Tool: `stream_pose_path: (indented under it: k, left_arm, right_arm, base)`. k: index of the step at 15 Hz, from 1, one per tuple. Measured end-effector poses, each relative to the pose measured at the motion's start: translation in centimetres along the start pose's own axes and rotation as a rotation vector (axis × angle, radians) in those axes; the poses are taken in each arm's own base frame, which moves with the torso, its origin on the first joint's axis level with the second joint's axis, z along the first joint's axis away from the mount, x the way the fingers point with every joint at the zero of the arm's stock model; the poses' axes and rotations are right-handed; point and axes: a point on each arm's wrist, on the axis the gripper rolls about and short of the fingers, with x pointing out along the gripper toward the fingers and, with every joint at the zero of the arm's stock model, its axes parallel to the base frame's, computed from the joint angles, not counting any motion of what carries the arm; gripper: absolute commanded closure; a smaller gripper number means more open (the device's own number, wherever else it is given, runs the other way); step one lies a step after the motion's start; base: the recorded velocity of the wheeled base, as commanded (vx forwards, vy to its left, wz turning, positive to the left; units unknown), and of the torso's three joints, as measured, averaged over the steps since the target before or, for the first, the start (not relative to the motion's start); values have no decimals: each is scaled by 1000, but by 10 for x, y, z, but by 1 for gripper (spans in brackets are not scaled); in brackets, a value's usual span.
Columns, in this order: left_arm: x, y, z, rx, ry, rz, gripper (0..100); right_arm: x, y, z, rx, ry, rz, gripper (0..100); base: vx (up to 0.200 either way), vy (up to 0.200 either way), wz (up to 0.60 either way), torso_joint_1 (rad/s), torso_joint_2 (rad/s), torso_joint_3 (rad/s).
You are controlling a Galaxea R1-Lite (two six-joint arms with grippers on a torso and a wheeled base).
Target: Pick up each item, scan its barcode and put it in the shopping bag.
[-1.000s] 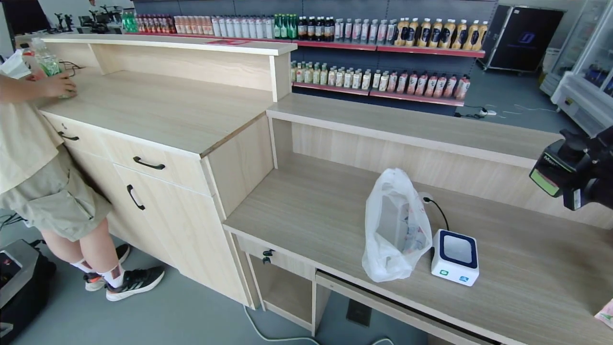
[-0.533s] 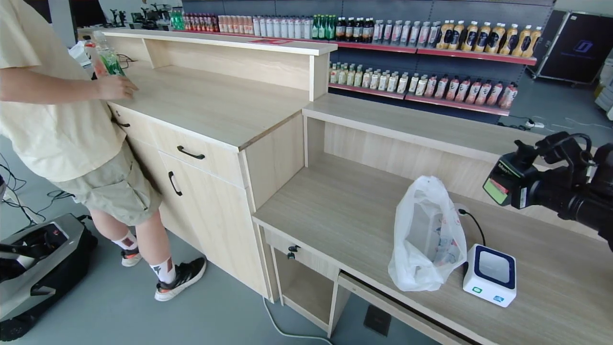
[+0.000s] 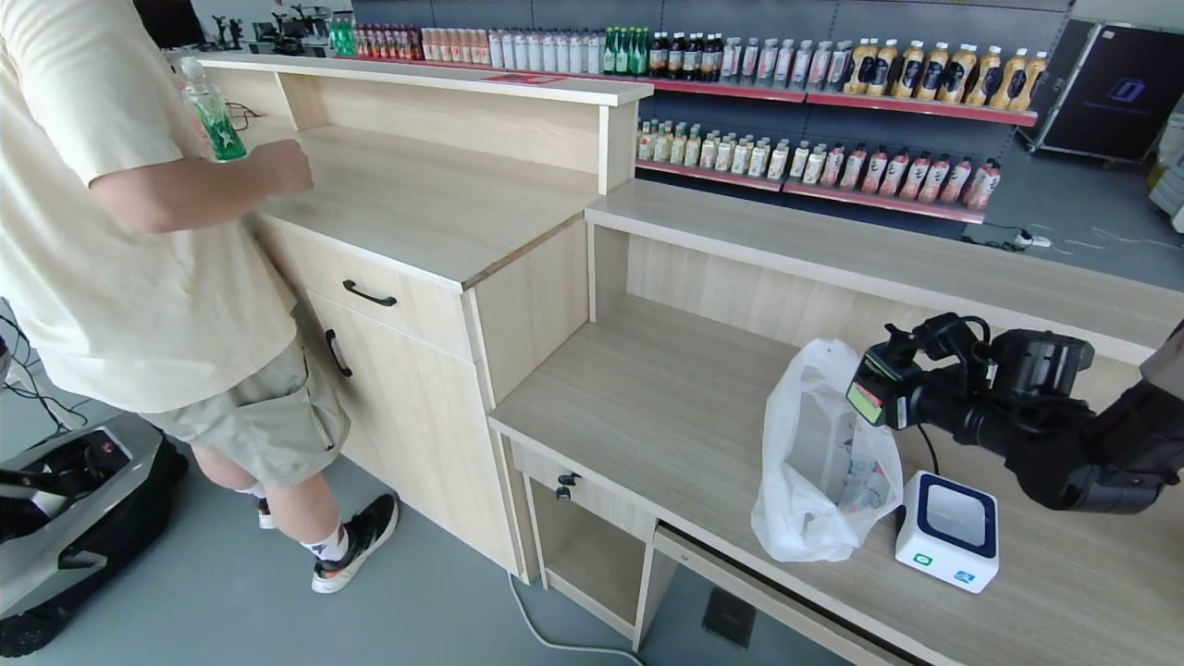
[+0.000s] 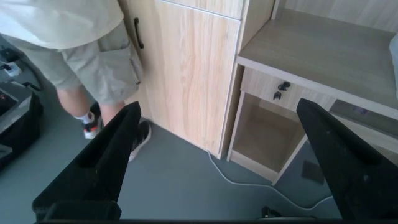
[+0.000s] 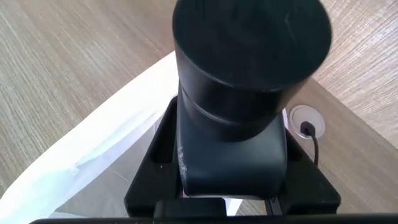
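The right tool (image 3: 911, 407) is clamped on a dark, round-capped item (image 3: 871, 403) with a green and red label on its end. Compared with half a second ago, the right arm has swung left and down. Then, the item hung well to the right of the shopping bag (image 3: 814, 462), above the far part of the surface (image 3: 666, 407). Now it sits at the bag's upper right edge, and the right wrist view shows it above the white plastic of the bag's mouth. It is not yet inside the bag.

The bag has not shifted in that half second. It stands upright on the lower surface, and boxes show faintly through its thin plastic. Just to its right is the white scanner (image 3: 948, 532), with its dark-framed window facing up, also where it was. A black cable runs to a round hole (image 5: 305, 119) in the surface, farther back than the scanner.

The left tool (image 4: 217, 162) hangs with its two black fingers (image 4: 93, 168) spread wide and nothing between them. It is over the grey floor (image 4: 180, 186) at the near left, beside the wooden cabinet.
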Motion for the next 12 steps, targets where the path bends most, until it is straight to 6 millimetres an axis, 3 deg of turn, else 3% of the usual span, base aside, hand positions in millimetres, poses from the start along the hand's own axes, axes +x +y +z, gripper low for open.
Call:
stream_pose_path:
  k: [6,12]
  left_arm:
    - [0,0,0,0,0,0,0]
    - [0,0,0,0,0,0,0]
  right_arm:
    - [39,16,-34,55,-8,45,100]
    - [80,41,-50,32,-51,102,100]
  base:
    - [0,0,0,0,0,0]
    - [0,0,0,0,0,0]
